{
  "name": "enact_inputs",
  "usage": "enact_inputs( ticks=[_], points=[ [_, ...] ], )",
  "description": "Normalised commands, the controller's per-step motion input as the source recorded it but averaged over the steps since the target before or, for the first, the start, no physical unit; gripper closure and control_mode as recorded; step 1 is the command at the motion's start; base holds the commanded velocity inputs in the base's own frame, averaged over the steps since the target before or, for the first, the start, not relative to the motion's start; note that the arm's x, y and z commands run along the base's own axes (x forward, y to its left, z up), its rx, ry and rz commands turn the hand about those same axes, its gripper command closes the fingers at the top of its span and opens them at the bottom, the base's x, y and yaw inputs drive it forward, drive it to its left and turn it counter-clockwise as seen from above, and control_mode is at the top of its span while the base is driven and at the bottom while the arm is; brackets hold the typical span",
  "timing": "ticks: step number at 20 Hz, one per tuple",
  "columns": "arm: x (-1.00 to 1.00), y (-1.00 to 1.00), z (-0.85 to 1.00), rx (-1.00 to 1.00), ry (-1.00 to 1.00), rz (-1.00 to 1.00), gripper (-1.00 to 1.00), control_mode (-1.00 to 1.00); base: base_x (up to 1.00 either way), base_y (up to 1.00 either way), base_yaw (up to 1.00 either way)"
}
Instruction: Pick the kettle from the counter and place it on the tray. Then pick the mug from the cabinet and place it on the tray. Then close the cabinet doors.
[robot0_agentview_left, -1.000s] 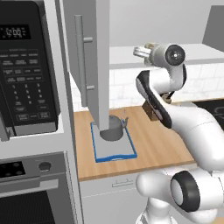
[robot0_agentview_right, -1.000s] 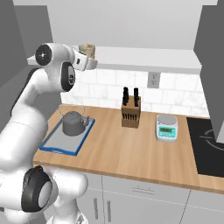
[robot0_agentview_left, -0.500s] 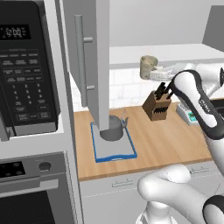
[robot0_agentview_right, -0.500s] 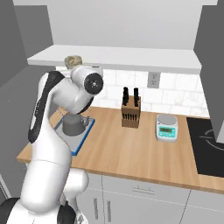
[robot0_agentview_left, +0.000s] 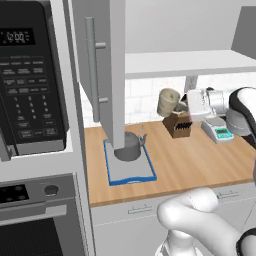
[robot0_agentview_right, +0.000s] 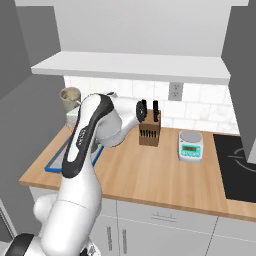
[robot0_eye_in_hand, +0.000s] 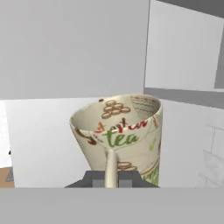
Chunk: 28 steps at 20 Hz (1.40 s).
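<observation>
The fingers pinch the mug by its side handle, holding it in the air above the desk, right of the open cabinet door. The kettle sits on the blue-rimmed tray at the desk's left end, below and left of the mug.

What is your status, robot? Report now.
Tool shut on mug, held above counter. Kettle on tray. Open cabinet door beside tray.
</observation>
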Motion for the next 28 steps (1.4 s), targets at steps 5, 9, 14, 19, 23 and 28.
enact_inputs(
  ticks=[5, 9, 14, 19, 23, 28],
  points=[
    [-0.16, 0.15, -0.62, -0.13, 0.00, 0.25, 1.00, -1.00, 0.00, 0.00, 0.00],
    [-0.04, 0.19, -0.55, -0.14, 0.00, 0.15, 1.00, -1.00, 0.00, 0.00, 0.00],
    [-0.11, 0.06, -0.49, -0.03, 0.00, 0.04, 1.00, -1.00, 0.00, 0.00, 0.00],
    [-0.14, 0.03, -0.55, 0.00, 0.00, 0.00, 1.00, -1.00, 0.00, 0.00, 0.00],
    [-0.07, 0.14, -0.54, 0.00, 0.00, 0.00, 1.00, -1.00, 0.00, 0.00, 0.00],
    [0.05, 0.05, -0.49, 0.00, 0.00, 0.00, 1.00, -1.00, 0.00, 0.00, 0.00]
  ],
)
